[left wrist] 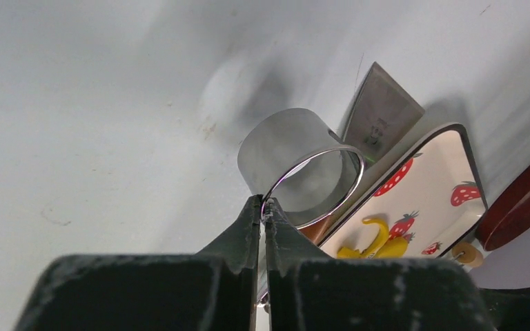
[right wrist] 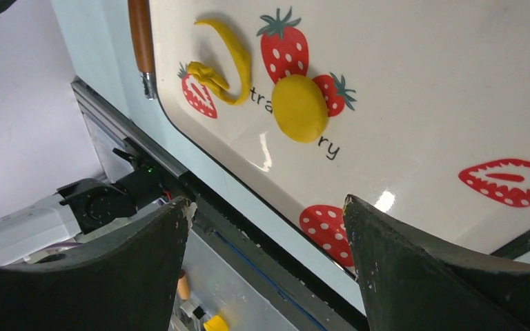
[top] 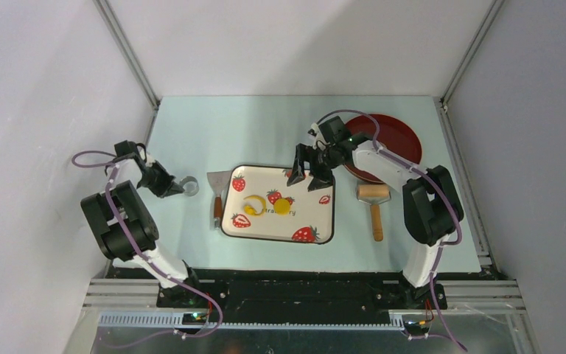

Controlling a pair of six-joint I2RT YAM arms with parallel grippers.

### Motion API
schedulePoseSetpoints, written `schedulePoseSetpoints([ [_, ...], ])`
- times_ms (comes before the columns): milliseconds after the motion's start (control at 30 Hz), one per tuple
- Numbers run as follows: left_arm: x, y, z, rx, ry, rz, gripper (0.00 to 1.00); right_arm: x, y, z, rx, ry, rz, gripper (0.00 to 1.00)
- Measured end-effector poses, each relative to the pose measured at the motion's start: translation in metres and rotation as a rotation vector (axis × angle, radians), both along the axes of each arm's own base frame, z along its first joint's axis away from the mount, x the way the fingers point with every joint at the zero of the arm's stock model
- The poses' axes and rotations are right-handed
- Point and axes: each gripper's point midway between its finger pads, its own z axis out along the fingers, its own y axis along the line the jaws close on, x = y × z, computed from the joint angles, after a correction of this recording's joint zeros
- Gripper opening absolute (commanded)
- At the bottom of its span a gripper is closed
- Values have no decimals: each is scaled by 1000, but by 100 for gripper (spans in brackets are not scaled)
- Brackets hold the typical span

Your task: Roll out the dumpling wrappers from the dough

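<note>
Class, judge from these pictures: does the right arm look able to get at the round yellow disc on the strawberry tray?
Probably yes. The right gripper hangs open above the far edge of the tray, the yellow disc lies bare nearby, and nothing stands between them.

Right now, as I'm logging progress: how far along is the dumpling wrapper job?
Done: one round yellow wrapper lies on the tray, a curled dough scrap beside it. In hand: the left gripper is shut on the ring cutter, off the tray; the right gripper hangs open above the tray, empty. Left: the scrap is not rolled out, and the rolling pin lies beside the tray.
</note>
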Motion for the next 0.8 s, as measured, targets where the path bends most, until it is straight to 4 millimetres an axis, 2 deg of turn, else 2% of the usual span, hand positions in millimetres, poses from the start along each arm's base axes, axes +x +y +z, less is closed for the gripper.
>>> schedulePoseSetpoints([
  [33, 0, 1, -1, 4, 3, -2, 19, -1, -2, -1, -7, 0, -1, 86],
  [133, -1, 2, -2, 15, 3, -13, 37, -3, -5, -1, -20, -8, -1, 86],
  [167, -1, 2, -2, 18, 2, -18, 47, -3, -6, 0, -22, -11, -1, 86],
  [267, -2, 3, -3, 22, 3, -22, 56, -6, -8, 4, -24, -17, -3, 86],
  [467, -3, 3, 2, 34, -10, -21, 63, -7, -13, 13, -29, -39, -15, 86],
  [533, -6, 2, 13, 52, -41, -21, 64, -9, -16, 13, -33, -40, -21, 86],
  [633, -9, -3, 41, 105, -126, -30, 66, -12, -26, 14, -44, -40, -41, 86],
  [733, -9, -26, 70, 158, -222, -96, 66, -12, -36, 15, -57, -43, -68, 86],
  [800, -8, -50, 78, 169, -255, -170, 66, -14, -40, 15, -62, -44, -82, 86],
])
